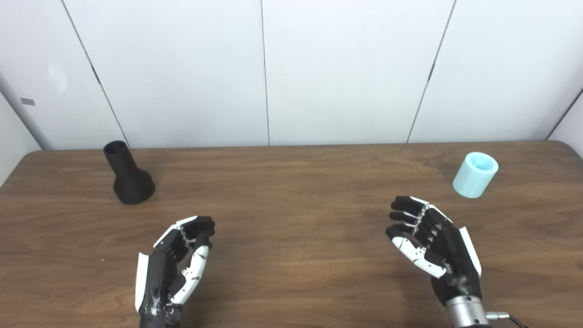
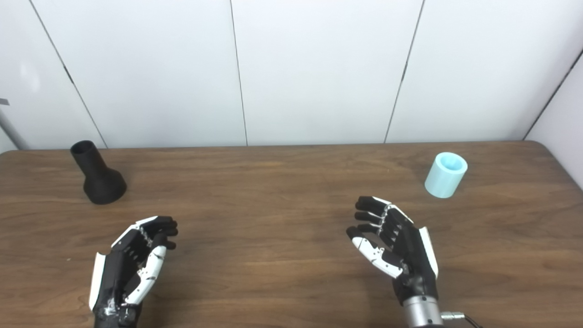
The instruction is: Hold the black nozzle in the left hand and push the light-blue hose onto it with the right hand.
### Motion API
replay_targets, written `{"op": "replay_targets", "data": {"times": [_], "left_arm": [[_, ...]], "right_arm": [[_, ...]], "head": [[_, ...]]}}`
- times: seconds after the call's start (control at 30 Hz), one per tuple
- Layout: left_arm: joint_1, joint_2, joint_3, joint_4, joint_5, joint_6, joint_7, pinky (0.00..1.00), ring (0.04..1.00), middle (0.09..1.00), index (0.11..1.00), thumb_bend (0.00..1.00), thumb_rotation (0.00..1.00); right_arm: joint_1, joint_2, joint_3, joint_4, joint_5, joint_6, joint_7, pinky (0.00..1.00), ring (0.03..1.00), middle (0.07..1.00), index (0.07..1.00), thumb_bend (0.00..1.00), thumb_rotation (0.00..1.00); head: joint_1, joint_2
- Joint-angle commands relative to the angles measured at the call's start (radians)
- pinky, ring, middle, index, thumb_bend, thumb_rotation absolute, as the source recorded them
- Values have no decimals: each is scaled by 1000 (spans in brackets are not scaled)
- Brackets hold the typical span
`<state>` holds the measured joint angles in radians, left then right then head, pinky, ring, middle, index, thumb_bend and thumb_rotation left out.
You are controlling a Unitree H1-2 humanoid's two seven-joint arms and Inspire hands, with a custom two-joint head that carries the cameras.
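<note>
The left eye view shows a small grey tag on the wall panel at far left; in the right eye view only its edge shows at the frame border. One matte black flared nozzle (image 1: pixel 129 174) stands wide end down at ten o'clock on the table. One light-blue short cylindrical hose piece (image 1: pixel 475 175) stands at two o'clock, open end up. The two are well apart. The left hand (image 1: pixel 175 264) at seven o'clock and the right hand (image 1: pixel 432 243) at five o'clock both hold nothing, fingers apart and loosely curled. The brown wood-grain table (image 1: pixel 291 182) meets white wall panels (image 1: pixel 346 68) with dark seams.
</note>
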<state>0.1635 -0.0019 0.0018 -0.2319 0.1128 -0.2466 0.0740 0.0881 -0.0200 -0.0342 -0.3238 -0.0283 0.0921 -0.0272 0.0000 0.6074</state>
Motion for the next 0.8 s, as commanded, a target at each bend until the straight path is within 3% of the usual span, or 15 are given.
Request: {"op": "replay_targets", "data": {"times": [0.0,0.57,0.67,0.77], "left_arm": [[20,-8,1,-14,0,-42,8,557,646,662,642,255,338],[21,-8,5,-25,3,-16,7,555,649,664,646,247,327],[20,-17,6,-27,9,-6,12,559,654,670,653,254,341],[17,-33,-6,-19,29,-19,20,548,642,664,648,276,363]], "right_arm": [[-14,-8,3,-29,0,-22,7,601,687,705,675,249,8],[-16,-3,1,-25,5,-17,5,601,687,703,672,253,4],[-18,-11,-4,-20,7,-25,7,597,683,700,668,256,46],[-18,-35,-19,-10,34,-38,25,610,697,711,685,245,4]], "head": [[1,0],[2,2],[41,4],[146,7]]}}
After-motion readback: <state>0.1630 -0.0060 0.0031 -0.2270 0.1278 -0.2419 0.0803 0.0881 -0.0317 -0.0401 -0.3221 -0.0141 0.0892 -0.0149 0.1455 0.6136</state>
